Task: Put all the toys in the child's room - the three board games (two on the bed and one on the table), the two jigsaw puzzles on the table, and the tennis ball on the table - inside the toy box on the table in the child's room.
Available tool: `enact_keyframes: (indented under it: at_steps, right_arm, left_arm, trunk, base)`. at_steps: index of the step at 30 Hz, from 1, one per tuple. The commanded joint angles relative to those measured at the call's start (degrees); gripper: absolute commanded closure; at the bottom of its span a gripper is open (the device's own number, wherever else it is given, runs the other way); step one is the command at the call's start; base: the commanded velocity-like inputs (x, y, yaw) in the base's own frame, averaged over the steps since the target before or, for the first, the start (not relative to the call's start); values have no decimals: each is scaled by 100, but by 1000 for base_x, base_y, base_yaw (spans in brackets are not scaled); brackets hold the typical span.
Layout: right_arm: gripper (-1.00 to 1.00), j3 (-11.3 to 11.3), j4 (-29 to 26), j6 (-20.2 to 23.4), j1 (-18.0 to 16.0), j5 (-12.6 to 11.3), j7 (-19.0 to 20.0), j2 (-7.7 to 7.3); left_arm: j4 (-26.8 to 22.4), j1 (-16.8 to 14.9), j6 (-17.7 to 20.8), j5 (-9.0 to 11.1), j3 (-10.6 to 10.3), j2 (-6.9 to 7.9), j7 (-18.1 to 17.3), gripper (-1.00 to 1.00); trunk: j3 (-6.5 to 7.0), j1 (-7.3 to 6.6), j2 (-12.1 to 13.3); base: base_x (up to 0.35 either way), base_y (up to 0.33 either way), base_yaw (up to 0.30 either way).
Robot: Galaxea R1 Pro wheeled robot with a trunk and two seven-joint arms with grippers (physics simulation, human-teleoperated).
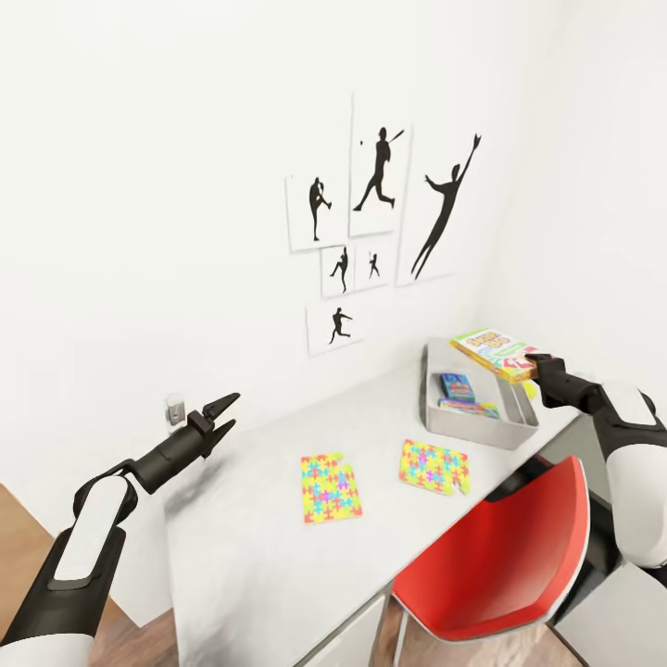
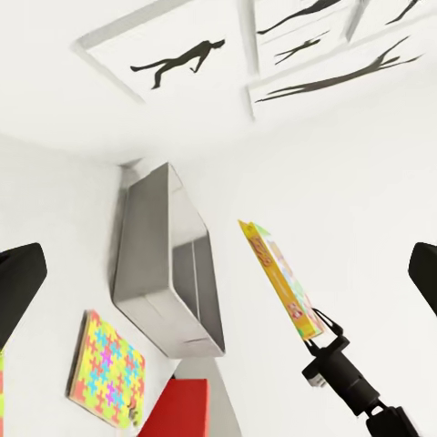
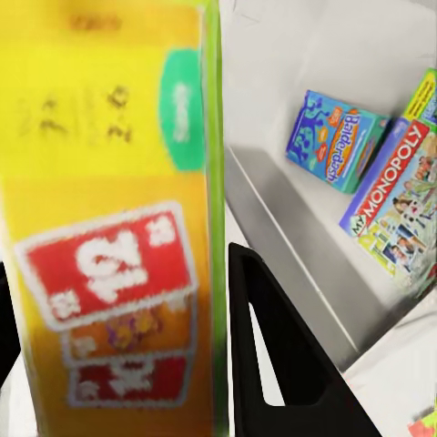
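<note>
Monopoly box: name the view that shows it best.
Right wrist view: the Monopoly box lies inside the toy box, its title readable. The head view shows a small colourful patch. In the left wrist view the bin wall hides it.

My left fingertips (image 2: 18, 282) stand wide apart, empty. Between them: grey toy box (image 2: 164, 264) on the table (image 2: 55, 218), one jigsaw puzzle (image 2: 105, 369) near it, my right gripper (image 2: 326, 335) pinching the yellow game box (image 2: 278, 278) edge-on.

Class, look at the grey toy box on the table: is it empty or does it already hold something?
Not empty. The toy box already holds two board games, seen in head and right wrist views.
</note>
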Motion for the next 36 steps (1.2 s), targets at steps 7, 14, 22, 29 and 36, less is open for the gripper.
enact_keyframes:
  at_steps: [7, 14, 22, 29, 36]
  right_arm:
    - [100, -27, -3, -1, -5, -84, -58, -35]
    - [100, -30, 3, -16, -6, -76, -67, -49]
    - [100, -20, 92, -440, -41, -69, -134, -9]
    - [100, -13, 574, -887, -258, -81, -440, 14]
    - [100, -1, 650, -943, -328, -73, -484, -7]
  left_arm:
    - [3, -7, 29, -6, 4, -6, 3, -100]
    - [6, -7, 27, -8, 3, -9, 19, -100]
    - [5, -6, 27, -8, 2, -8, 19, -100]
    - [0, -8, 27, -8, 2, -10, -2, -100]
    - [-1, -9, 31, -2, 2, -10, -16, -100]
  trunk:
    - [-12, 6, -13]
    - [-12, 6, -13]
    - [-12, 6, -13]
    - [-12, 6, -13]
    - [-12, 6, -13]
  base:
    - [123, 0, 0]
    - [30, 0, 0]
    - [6, 0, 0]
    - [0, 0, 0]
    - [0, 0, 0]
